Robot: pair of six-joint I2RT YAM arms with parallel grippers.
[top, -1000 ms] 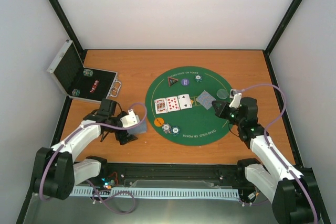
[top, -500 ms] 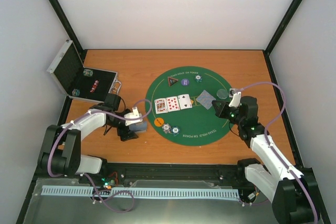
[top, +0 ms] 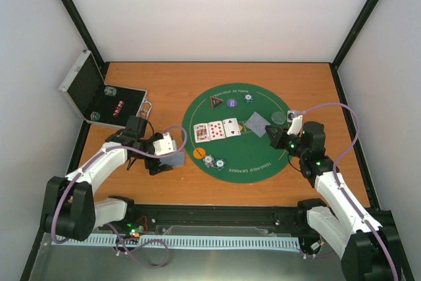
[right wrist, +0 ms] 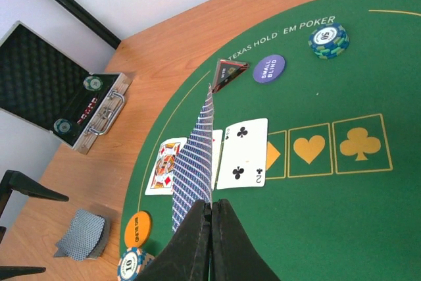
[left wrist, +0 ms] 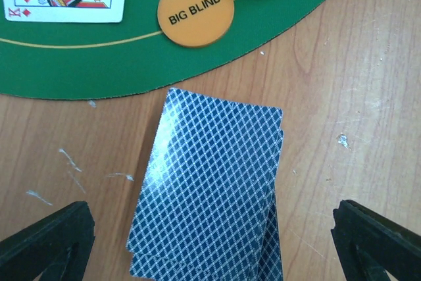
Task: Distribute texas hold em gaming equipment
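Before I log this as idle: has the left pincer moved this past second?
Yes, slightly. Against the round green felt mat, the open left pincer has shifted away from the table's near edge, above the stack of blue-backed cards.

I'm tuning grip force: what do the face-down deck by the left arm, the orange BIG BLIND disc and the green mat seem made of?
Deck: probably coated card stock, glossy; glare streaks its blue lattice back. BIG BLIND disc: likely plastic, matte; flat even orange with printed lettering. Green mat: seemingly felt or similar fabric, dull; slightly fuzzy cut edge.
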